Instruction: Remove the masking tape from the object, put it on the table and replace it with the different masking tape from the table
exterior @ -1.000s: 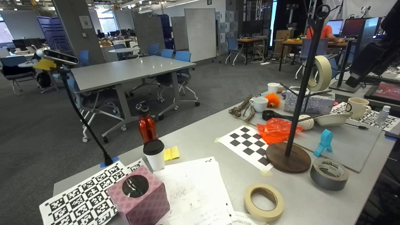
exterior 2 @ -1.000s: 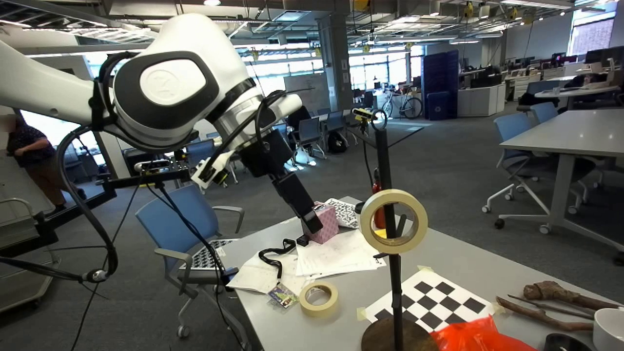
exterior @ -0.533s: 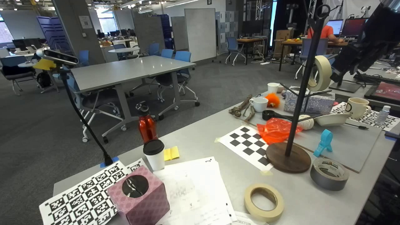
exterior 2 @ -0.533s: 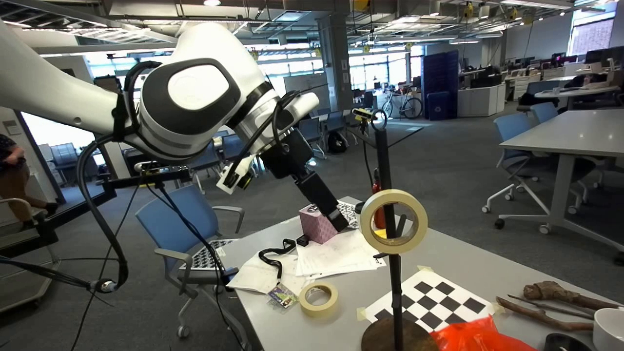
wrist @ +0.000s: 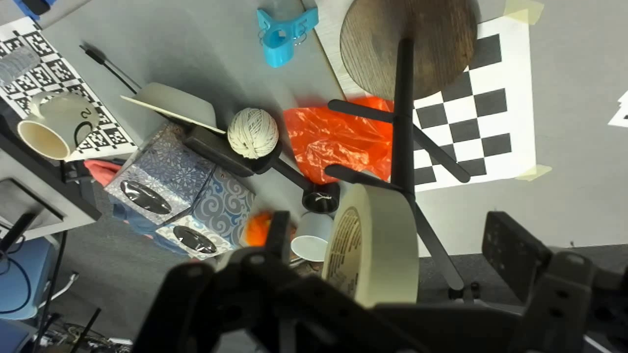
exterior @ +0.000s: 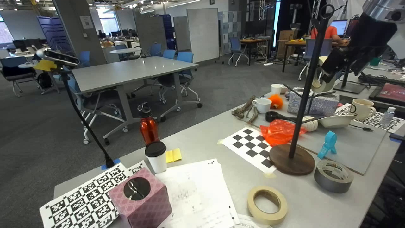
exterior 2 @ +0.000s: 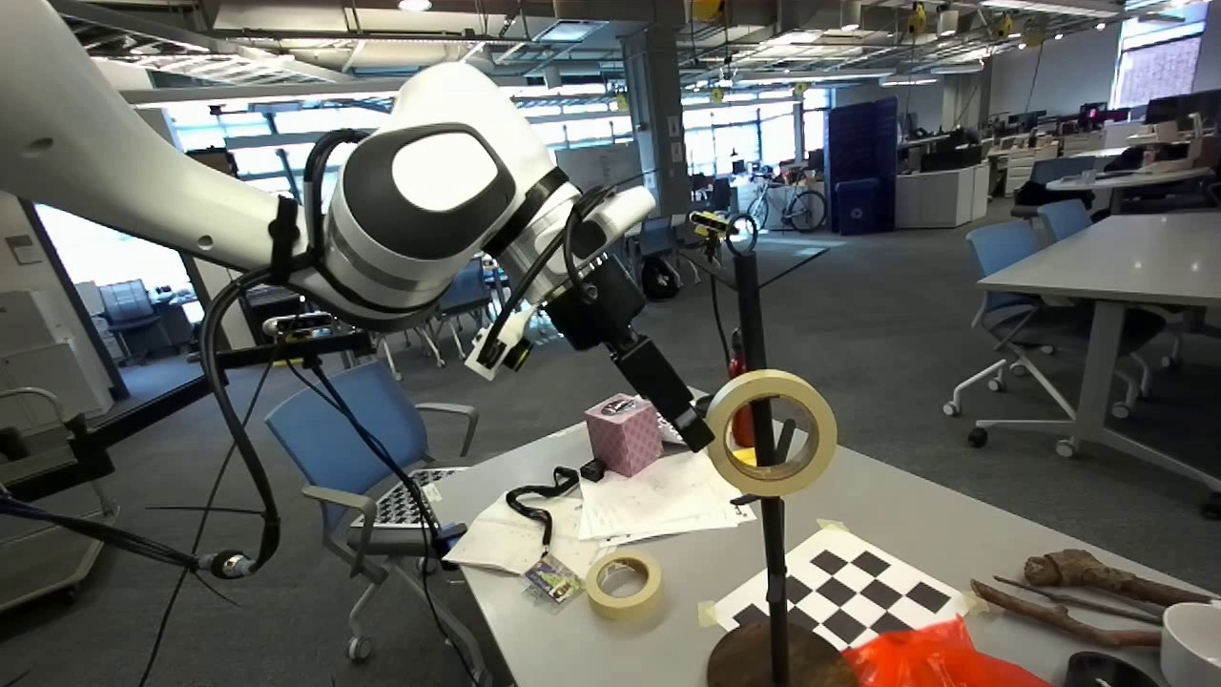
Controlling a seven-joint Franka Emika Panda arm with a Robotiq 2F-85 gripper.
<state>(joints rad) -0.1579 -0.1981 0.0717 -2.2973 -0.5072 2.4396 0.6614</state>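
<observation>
A beige masking tape roll (exterior 2: 822, 434) hangs on a peg of a black stand (exterior 2: 777, 563) with a round wooden base (exterior: 294, 168). It also shows in the wrist view (wrist: 392, 245). My gripper (wrist: 390, 235) is open, with the hanging roll between its fingers and gaps on both sides, the wider on the right. In an exterior view my gripper (exterior: 343, 71) has one finger in front of the roll, hiding part of it. Another beige masking tape roll (exterior: 270, 218) lies flat on the table, also visible in an exterior view (exterior 2: 625, 609).
Stand pegs (wrist: 439, 247) stick out around the hanging roll. A grey duct tape roll (exterior: 333, 182) and blue clip (exterior: 329, 144) sit near the base. A red plastic bag (exterior: 280, 131), white mug (exterior: 262, 106) and pink tissue box (exterior: 142, 202) are also on the table.
My arm has moved toward the stand, bringing the open gripper up to the hanging roll and its fingers around it. The rolls and stand have not moved.
</observation>
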